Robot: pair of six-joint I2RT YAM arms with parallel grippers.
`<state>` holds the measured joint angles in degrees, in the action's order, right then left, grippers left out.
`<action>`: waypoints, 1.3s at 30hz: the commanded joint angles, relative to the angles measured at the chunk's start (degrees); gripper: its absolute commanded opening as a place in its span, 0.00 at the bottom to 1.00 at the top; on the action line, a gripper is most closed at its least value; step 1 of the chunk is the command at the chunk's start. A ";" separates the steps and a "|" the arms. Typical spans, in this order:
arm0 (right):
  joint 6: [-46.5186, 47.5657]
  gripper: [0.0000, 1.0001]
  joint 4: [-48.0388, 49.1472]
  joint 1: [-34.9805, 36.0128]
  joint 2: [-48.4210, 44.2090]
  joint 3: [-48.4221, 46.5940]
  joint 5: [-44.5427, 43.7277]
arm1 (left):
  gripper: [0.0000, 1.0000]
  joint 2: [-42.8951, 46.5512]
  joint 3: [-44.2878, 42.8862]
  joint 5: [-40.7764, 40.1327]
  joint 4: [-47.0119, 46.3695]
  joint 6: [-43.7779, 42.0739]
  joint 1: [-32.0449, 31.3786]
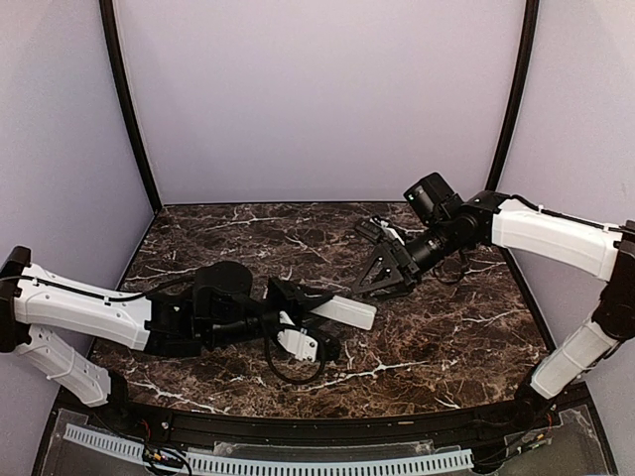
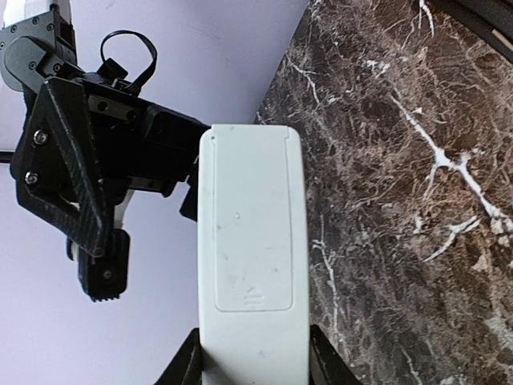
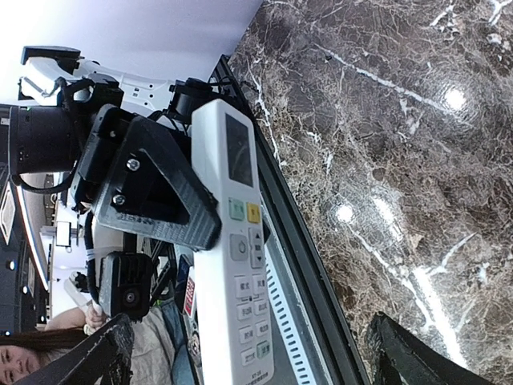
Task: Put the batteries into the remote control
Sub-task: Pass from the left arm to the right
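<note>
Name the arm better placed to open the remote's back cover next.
Right. The left fingers are shut on the remote, holding it above the table; the right fingers are open and free, close to its far end.

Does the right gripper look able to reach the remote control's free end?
Probably yes: left gripper holds the remote control by one end; the open right gripper hangs near the other, nothing between.

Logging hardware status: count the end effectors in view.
2, none hidden. The left end effector clamps the white remote; the right end effector hangs open beside the remote's far end.
</note>
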<state>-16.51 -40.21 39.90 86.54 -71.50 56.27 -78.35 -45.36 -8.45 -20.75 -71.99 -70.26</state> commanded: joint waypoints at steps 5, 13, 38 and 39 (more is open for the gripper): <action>-9.30 0.96 5.44 0.18 -3.29 0.57 0.40 | 0.00 -4.41 2.87 -5.87 -27.41 -21.41 0.03; -9.58 0.81 4.02 0.18 -5.03 0.17 0.72 | 0.00 -12.75 1.49 -4.57 -48.98 -35.28 0.21; -17.52 0.00 15.87 0.27 -8.04 5.59 5.76 | 0.00 -14.20 1.94 -3.09 -53.62 -35.33 0.04; -17.78 0.00 15.89 0.27 -8.02 5.52 5.22 | 0.00 -14.24 1.86 -3.45 -52.99 -35.02 0.04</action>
<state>-32.51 -26.61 39.99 78.94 -66.70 62.98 -93.17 -43.29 -12.38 -71.35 -108.05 -70.22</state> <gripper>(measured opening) 0.369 0.350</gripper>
